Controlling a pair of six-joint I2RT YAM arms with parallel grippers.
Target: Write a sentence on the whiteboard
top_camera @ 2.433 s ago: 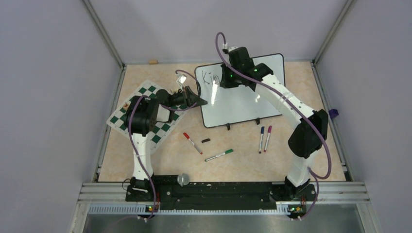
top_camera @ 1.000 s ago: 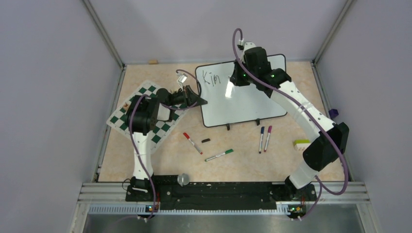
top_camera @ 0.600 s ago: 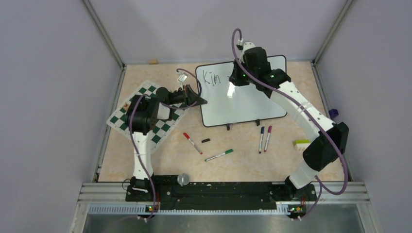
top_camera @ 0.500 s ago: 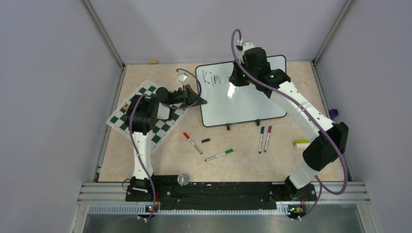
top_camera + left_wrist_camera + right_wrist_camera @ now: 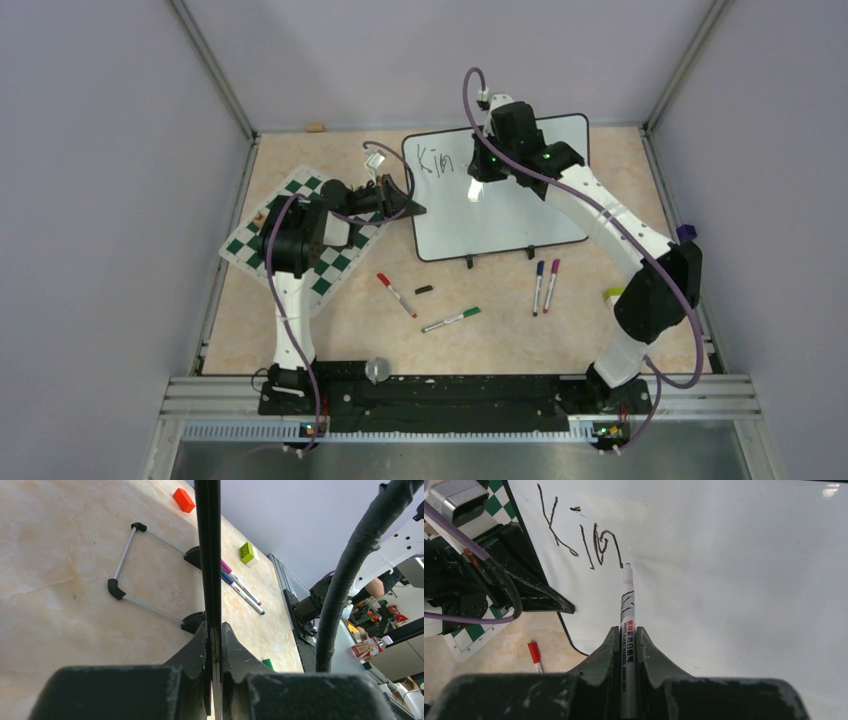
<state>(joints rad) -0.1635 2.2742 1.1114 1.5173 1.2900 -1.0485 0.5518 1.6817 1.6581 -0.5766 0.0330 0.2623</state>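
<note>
The whiteboard stands tilted at the back centre, with black letters "Kin" at its upper left; they also show in the right wrist view. My right gripper is shut on a white marker, whose tip touches the board just right of the last letter. In the top view the right gripper hovers over the board's upper middle. My left gripper is shut on the board's left edge; in the left wrist view the thin black edge runs between its fingers.
A green-and-white chess mat lies under the left arm. Red, green, blue and purple markers and a black cap lie in front of the board. A yellow-green block sits right.
The right arm moved right from over the letters, then drew back a little to the left, so the marker now sits just past the "n". The left gripper kept its hold on the board.
</note>
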